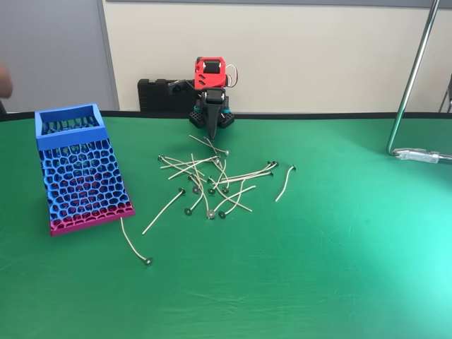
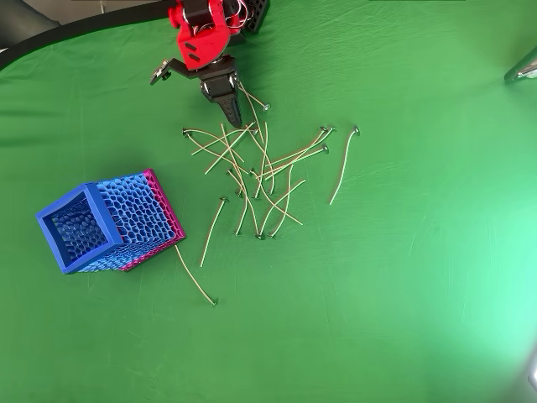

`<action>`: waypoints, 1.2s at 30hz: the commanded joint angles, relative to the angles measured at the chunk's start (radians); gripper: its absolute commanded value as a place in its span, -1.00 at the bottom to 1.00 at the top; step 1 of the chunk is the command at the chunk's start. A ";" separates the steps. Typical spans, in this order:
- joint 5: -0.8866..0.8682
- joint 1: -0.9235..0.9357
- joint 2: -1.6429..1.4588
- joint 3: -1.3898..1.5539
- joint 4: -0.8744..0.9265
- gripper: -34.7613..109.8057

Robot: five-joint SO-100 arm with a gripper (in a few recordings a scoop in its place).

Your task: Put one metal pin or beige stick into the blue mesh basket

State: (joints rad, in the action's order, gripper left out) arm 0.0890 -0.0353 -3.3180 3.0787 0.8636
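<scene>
Sticks (image 2: pixel 260 172) piled upper centre of overhead view, thin, light, prob. bendy w/ small metal discs; pinch mid-shaft. Gripper (image 2: pixel 234 113) tips look closed at pile's top edge, holding nothing visible. Basket (image 2: pixel 80 225) centre-left.

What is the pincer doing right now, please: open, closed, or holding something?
Pincer: pointing down over the far edge of the stick pile, jaws together as far as the overhead view shows; whether a stick is pinched cannot be told.
</scene>
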 commanded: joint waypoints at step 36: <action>0.008 -0.017 0.215 -0.206 0.051 -0.51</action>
State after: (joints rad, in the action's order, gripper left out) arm 0.0890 -0.0552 -3.1554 2.9606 0.9081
